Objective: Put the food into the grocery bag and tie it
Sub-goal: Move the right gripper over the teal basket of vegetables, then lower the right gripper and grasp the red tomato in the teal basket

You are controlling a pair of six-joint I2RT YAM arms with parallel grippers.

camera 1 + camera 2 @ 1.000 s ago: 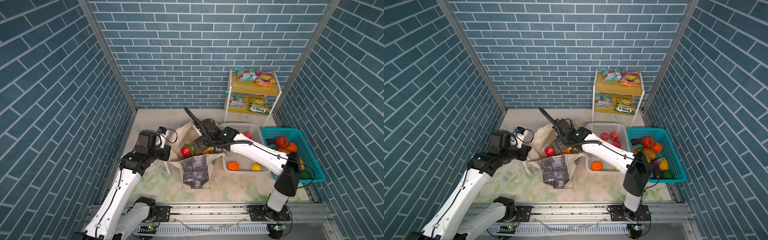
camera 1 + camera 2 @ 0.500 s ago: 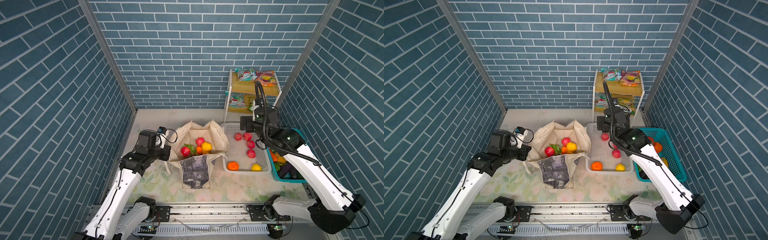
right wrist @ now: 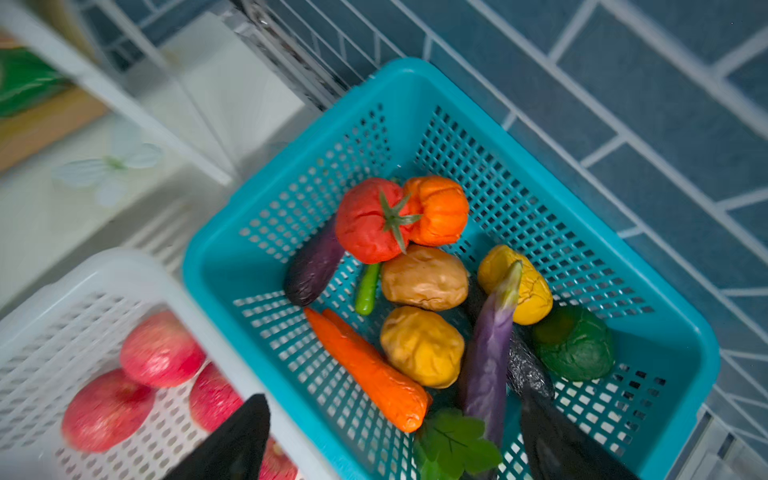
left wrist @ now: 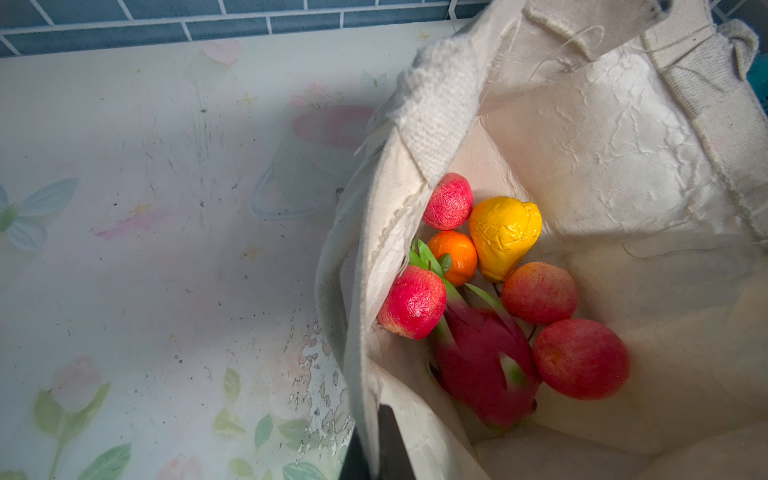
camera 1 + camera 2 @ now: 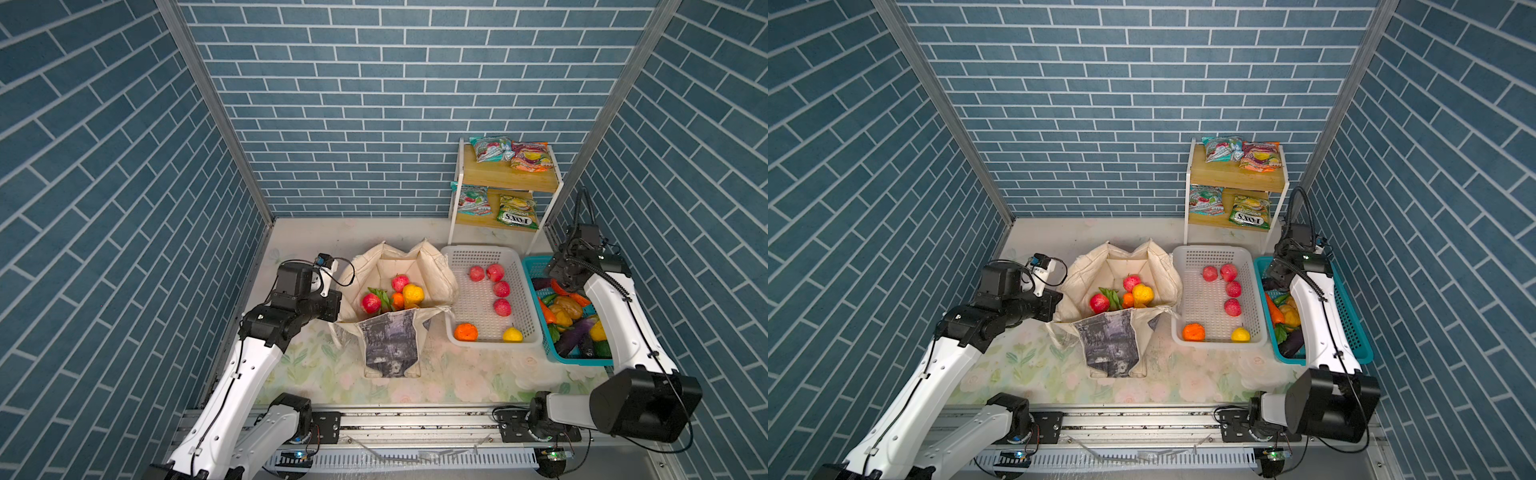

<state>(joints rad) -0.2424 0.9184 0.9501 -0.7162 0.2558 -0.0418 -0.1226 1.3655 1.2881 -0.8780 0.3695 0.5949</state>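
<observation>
Grocery bag [image 4: 602,124] rim clamped in closed left gripper [image 4: 372,451], toy fruits [image 4: 540,293] just ahead of it. Right gripper [image 3: 392,415] spread apart, empty, teal basket [image 3: 415,70] directly beneath.

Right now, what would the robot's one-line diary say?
left gripper: shut on grocery bag rim | right gripper: open over teal basket | tie: not done

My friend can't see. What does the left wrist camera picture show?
An open cream grocery bag holds toy fruit: four red apples, an orange, a yellow pear and a pink dragon fruit. The left gripper pinches the bag's rim, above a flowery table.
</observation>
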